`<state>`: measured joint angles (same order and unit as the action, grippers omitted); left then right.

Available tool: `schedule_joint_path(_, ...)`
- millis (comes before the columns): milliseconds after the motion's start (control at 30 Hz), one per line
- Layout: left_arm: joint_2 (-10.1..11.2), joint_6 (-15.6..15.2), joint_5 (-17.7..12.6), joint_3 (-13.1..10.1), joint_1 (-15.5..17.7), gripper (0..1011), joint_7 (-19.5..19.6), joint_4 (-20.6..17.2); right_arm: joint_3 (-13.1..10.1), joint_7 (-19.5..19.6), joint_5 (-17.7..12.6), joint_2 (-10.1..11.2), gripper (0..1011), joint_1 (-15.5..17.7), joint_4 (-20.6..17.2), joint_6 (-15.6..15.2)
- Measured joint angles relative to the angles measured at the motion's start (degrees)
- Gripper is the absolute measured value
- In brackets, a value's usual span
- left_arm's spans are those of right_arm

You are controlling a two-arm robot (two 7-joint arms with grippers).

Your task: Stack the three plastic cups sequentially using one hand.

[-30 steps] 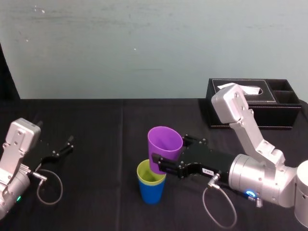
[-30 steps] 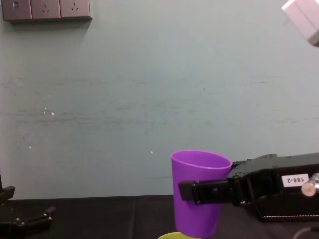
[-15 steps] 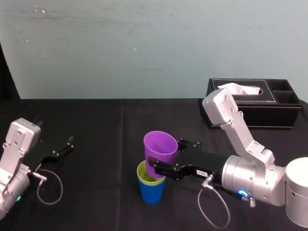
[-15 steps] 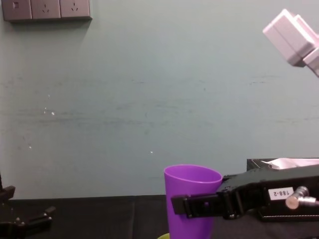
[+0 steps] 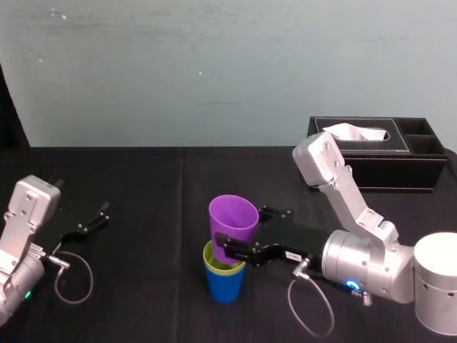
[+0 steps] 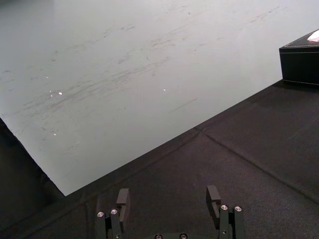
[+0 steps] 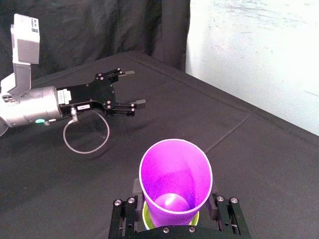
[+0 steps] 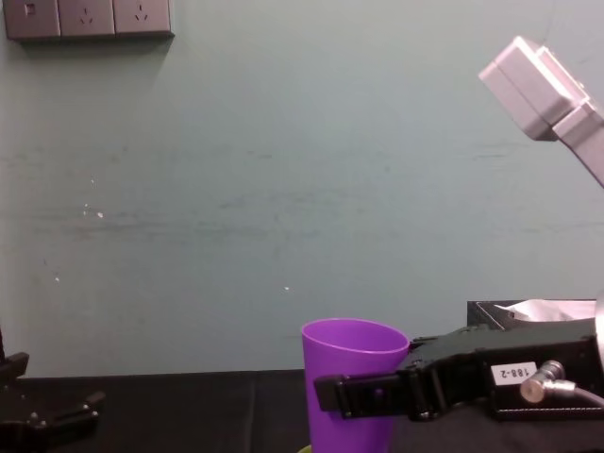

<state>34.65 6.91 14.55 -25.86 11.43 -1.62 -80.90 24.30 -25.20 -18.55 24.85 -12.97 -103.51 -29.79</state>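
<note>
My black two-fingered right gripper (image 5: 230,246) is clamped on the smooth purple plastic tumbler (image 5: 233,218). Its base sits within the rim of the yellow-green plastic tumbler (image 5: 213,259), which is nested in the blue plastic tumbler (image 5: 225,286). My left gripper (image 5: 93,220) is parked at table-left with its fingers spread.

A table draped in black cloth (image 5: 143,186) carries two things directly — a blue tapered plastic cup (image 5: 226,287), upright near the front middle, and a black stitched leather tissue box (image 5: 400,171) at the back right, well apart from it.
</note>
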Motion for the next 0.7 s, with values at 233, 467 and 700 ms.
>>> schedule_joint_path(233, 0.0, 0.0, 0.0, 0.0, 0.0, 1000, 0.0, 0.0, 1.1, 0.6, -0.4, 0.2, 726, -0.9, 0.7, 0.3)
schedule_joint_path(467, 0.0, 0.0, 0.0, 0.0, 0.0, 1000, 0.0, 0.0, 2.1, 1.2, -0.8, 0.4, 726, -1.7, 1.5, 0.5)
schedule_joint_path(700, 0.0, 0.0, 0.0, 0.0, 0.0, 1000, 0.0, 0.0, 3.1, 1.9, -1.2, 0.7, 726, -2.2, 2.3, 0.9)
